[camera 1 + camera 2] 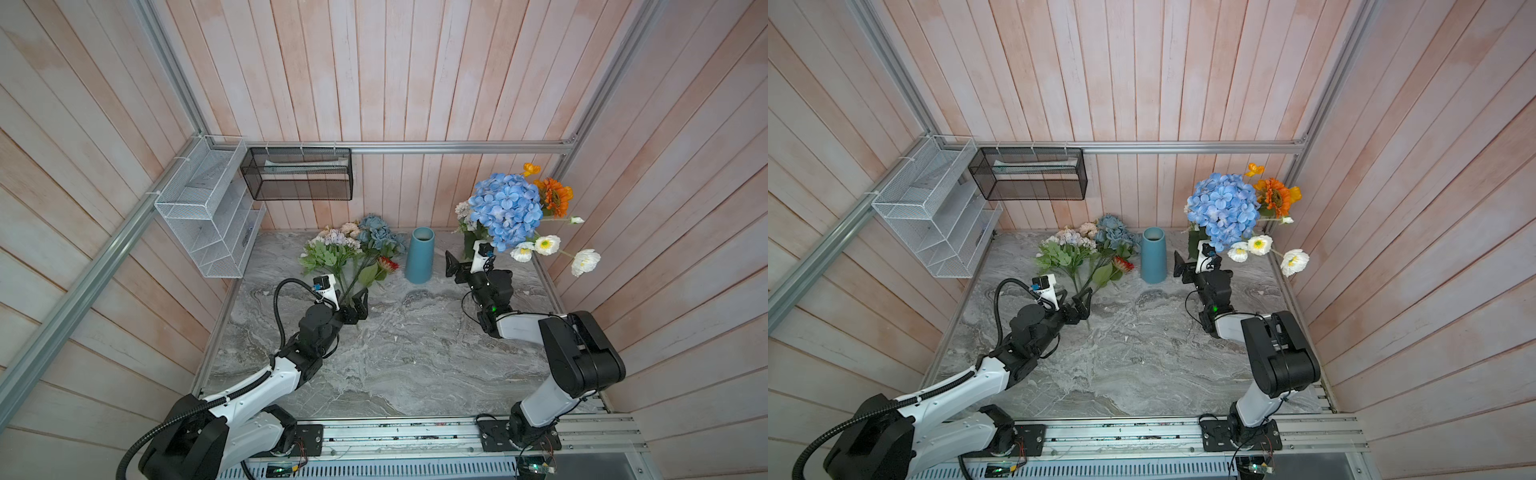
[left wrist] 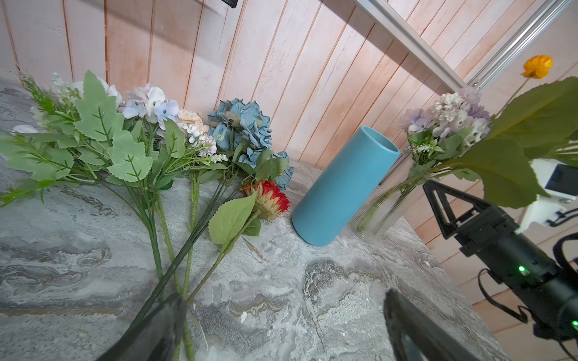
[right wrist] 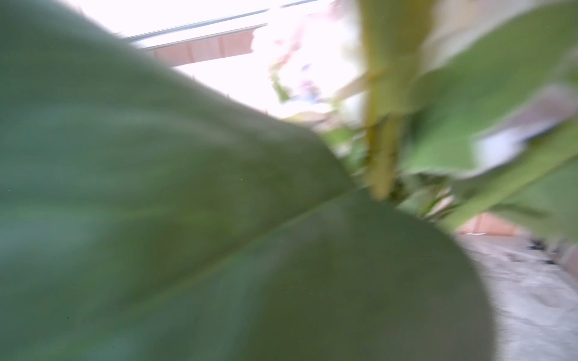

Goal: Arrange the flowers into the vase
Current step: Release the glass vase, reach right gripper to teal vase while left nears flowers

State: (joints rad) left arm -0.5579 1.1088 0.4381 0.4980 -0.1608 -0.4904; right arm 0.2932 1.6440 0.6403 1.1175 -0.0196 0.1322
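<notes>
- Blue vase (image 1: 419,257) stood upright on the table (image 1: 395,357).
- Left gripper (image 1: 358,305) gaped open over stems of the flowers (image 1: 349,249).
- Right gripper (image 1: 464,262), also open, sat beside the hydrangea (image 1: 507,212).

I count two vases near the bench's (image 1: 415,353) back edge: one blue vase (image 1: 419,257) and one glass vase (image 2: 380,212). In the glass one there is one blue hydrangea (image 1: 507,210), one orange bloom (image 1: 555,197), at least two small yellow blooms (image 1: 531,169), three open white poppies (image 1: 547,244) and one lilac cluster (image 1: 463,210). Lying along the back edge, left of the blue vase, are one red bloom (image 2: 270,200), one dusty blue bunch (image 2: 247,128), one peach bloom (image 1: 350,228) and one pale lilac spray (image 2: 150,103). Their stems overlap too much to count. Two wire baskets hang from the frame: one white basket (image 1: 199,208) and one black basket (image 1: 297,174). There are two arms, a left arm (image 1: 286,370) and a right arm (image 1: 544,399).
</notes>
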